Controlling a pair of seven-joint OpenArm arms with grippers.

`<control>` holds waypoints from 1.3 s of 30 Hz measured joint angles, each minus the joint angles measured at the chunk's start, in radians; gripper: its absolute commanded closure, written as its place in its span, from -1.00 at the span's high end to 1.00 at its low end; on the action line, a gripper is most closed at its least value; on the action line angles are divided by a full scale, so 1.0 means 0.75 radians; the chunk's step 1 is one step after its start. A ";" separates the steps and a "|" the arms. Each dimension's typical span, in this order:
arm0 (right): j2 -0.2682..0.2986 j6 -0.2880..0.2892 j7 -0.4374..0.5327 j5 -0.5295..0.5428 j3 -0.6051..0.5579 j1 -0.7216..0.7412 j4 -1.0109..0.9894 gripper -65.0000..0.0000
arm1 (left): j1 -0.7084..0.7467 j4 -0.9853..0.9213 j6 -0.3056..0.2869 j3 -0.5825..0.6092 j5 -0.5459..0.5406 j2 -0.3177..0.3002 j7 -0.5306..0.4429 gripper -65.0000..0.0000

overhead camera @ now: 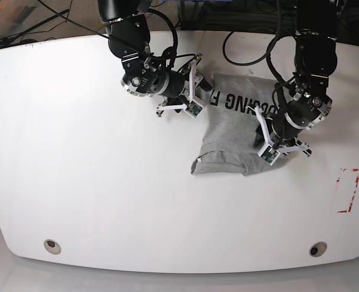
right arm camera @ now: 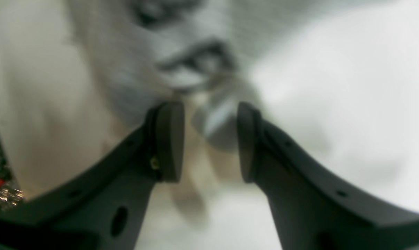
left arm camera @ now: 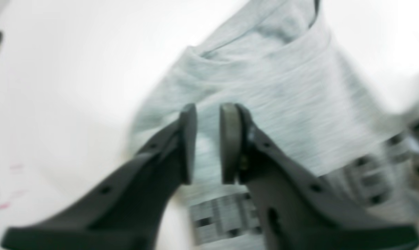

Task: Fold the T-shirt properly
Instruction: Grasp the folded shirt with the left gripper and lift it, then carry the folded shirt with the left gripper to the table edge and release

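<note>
The heather-grey T-shirt (overhead camera: pixel 228 143) lies partly folded on the white table (overhead camera: pixel 76 158), right of centre, with its dark lettering (overhead camera: pixel 240 102) along the far edge. My left gripper (left arm camera: pixel 208 108) hovers over the shirt's right side, jaws a narrow gap apart, grey cloth (left arm camera: pixel 272 86) and lettering (left arm camera: pixel 223 215) below and nothing pinched. At the shirt's far left corner, my right gripper (right arm camera: pixel 210 107) has its pads well apart, with blurred grey cloth (right arm camera: pixel 181 52) beyond them and nothing between. In the base view the left arm (overhead camera: pixel 295 118) is on the right and the right arm (overhead camera: pixel 146 82) on the left.
A red marked rectangle (overhead camera: pixel 348 190) sits on the table near the right edge. Two round holes (overhead camera: pixel 53 246) (overhead camera: pixel 317 249) are near the front edge. Cables (overhead camera: pixel 246 36) hang behind both arms at the back.
</note>
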 measured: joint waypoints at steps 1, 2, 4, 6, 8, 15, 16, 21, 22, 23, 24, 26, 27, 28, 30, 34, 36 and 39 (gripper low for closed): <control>0.005 -0.005 -0.021 -0.003 0.000 0.007 0.009 -0.24 | 0.007 -0.002 -0.002 0.002 -0.001 0.019 0.001 -0.13; 0.009 -0.010 -0.027 -0.004 0.001 0.011 0.018 -0.24 | 0.013 -0.002 -0.006 0.001 -0.006 0.038 0.001 0.06; 0.023 -0.010 -0.027 -0.004 0.009 0.018 0.041 -0.24 | 0.022 -0.003 0.039 -0.001 -0.005 0.091 0.002 0.27; 0.021 -0.009 -0.025 -0.003 0.023 0.021 0.053 -0.24 | 0.026 -0.018 0.123 0.001 -0.007 0.142 -0.001 0.35; 0.009 0.005 -0.024 0.007 0.065 0.018 0.055 -0.24 | 0.025 -0.051 0.168 0.005 -0.010 0.166 -0.009 0.35; 0.022 -0.010 -0.031 -0.008 0.227 0.046 0.055 -0.24 | 0.035 -0.373 0.240 0.026 -0.024 0.180 -0.210 0.35; 0.021 -0.011 -0.029 -0.004 0.250 0.048 0.056 -0.24 | 0.027 -0.422 0.239 0.024 -0.037 0.176 -0.286 0.35; 0.005 -0.004 -0.032 0.003 0.347 0.062 0.058 -0.24 | -0.005 -0.569 0.204 0.026 -0.093 0.117 -0.365 0.35; 0.004 -0.004 -0.046 0.007 0.370 0.075 0.058 -0.24 | -0.001 -0.579 0.193 0.015 -0.107 0.096 -0.366 0.35; 0.005 -0.005 -0.080 0.004 0.407 0.090 0.058 -0.24 | 0.014 -0.591 0.182 -0.020 -0.122 0.070 -0.385 0.35; 0.007 -0.009 -0.097 -0.004 0.443 0.103 0.058 -0.24 | 0.030 -0.601 0.174 -0.073 -0.128 0.042 -0.412 0.35; 0.012 -0.010 -0.112 -0.004 0.482 0.119 0.058 -0.24 | 0.043 -0.623 0.160 -0.157 -0.161 0.001 -0.416 0.35; 0.016 -0.010 -0.111 -0.004 0.498 0.125 0.058 -0.24 | 0.049 -0.637 0.155 -0.205 -0.164 -0.040 -0.410 0.35; 0.019 -0.016 -0.112 -0.004 0.509 0.131 0.060 -0.24 | 0.051 -0.652 0.152 -0.244 -0.171 -0.075 -0.404 0.35; 0.014 -0.014 -0.115 -0.003 0.525 0.137 0.059 -0.24 | 0.054 -0.698 0.090 -0.307 -0.182 -0.159 -0.395 0.35; 0.004 -0.013 -0.113 -0.002 0.543 0.142 0.065 -0.24 | 0.055 -0.816 0.023 -0.410 -0.180 -0.314 -0.394 0.35; 0.003 -0.010 -0.114 -0.002 0.553 0.141 0.076 -0.24 | 0.054 -0.880 0.011 -0.445 -0.183 -0.369 -0.397 0.35; 0.008 -0.009 -0.117 -0.009 0.563 0.138 0.115 -0.24 | 0.063 -0.968 -0.022 -0.464 -0.154 -0.483 -0.406 0.35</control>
